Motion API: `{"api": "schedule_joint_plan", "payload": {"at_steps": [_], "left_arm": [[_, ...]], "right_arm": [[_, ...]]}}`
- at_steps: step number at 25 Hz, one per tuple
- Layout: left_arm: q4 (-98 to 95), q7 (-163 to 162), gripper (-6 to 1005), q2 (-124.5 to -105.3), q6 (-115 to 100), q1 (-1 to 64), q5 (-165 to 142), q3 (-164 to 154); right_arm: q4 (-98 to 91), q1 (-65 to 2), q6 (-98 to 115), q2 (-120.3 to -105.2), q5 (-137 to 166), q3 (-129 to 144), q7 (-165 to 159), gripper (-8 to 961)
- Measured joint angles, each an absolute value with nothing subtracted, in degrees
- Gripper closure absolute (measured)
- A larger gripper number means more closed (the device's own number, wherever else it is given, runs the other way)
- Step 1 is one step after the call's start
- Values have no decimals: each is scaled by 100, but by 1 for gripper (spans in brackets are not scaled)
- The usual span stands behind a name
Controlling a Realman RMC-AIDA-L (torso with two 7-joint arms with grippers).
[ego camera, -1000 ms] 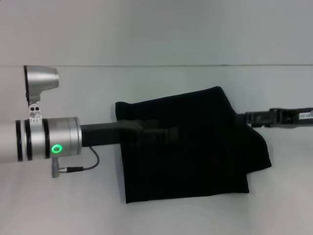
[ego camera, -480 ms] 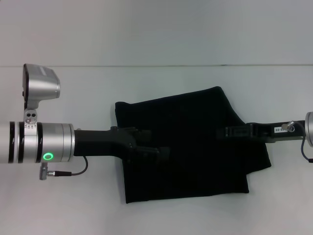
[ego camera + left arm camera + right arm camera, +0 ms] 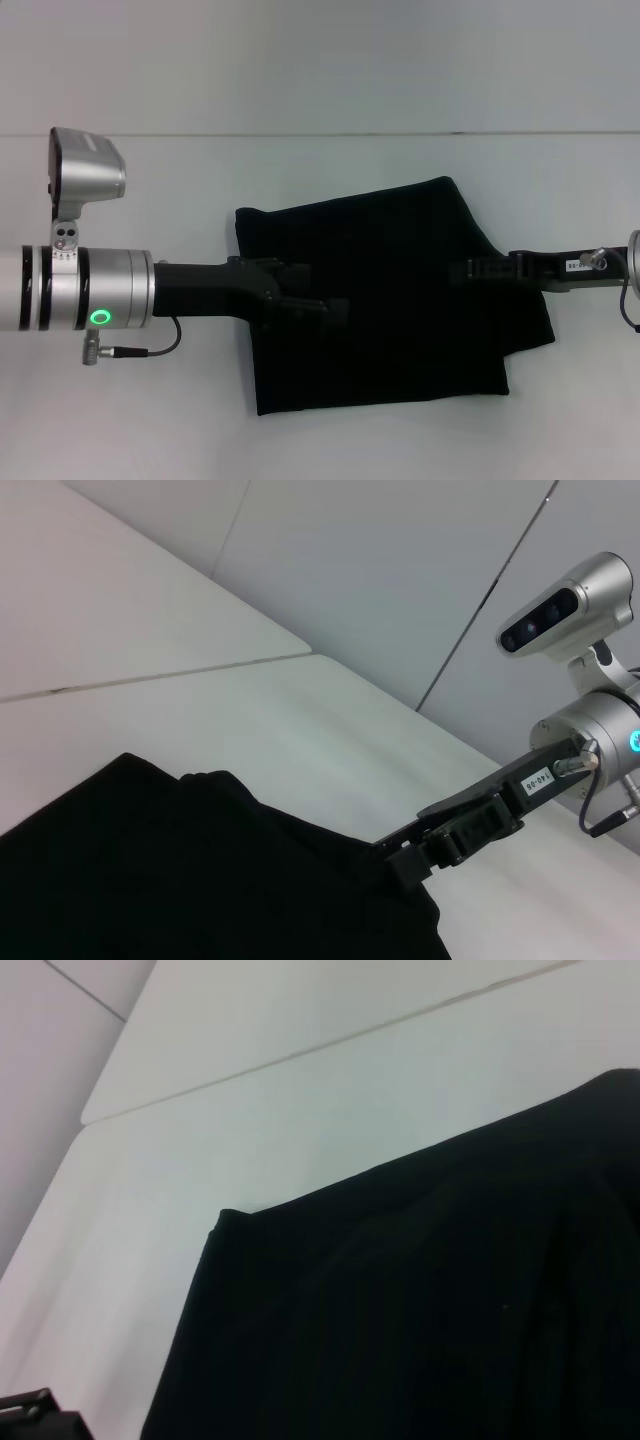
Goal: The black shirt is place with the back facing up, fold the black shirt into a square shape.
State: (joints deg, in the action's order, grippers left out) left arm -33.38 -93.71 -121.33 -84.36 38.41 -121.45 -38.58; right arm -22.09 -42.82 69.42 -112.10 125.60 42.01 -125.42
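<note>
On the table: one shirt, two grippers.
The left gripper and right gripper reach over its opposite edges; both are open.

- One black shirt, folded, centre of the frame.
- Two end effectors: the left end effector at centre-left, the right end effector at centre-right.
- One white worktop.

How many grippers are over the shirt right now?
2. The left gripper reaches over the shirt's left side; the right gripper reaches in over its right side. None seem hidden.
</note>
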Motion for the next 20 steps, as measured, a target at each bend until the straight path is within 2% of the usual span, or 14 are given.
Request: {"api": "schedule_joint_plan", "payload": {"at_steps": [6,20], "left_arm": [[-3327,-9369,50,-12153,-8423,3847,-12129,-3858],[-3313,-9368,50,-12164,-8315,3901,-12153,-3858]], "right_arm": [[-2199,-4269,6814,-11205,12591,4221,-12542,148],[-2197,-4338,6793,-11309,12626,4228,-12490,169]]}}
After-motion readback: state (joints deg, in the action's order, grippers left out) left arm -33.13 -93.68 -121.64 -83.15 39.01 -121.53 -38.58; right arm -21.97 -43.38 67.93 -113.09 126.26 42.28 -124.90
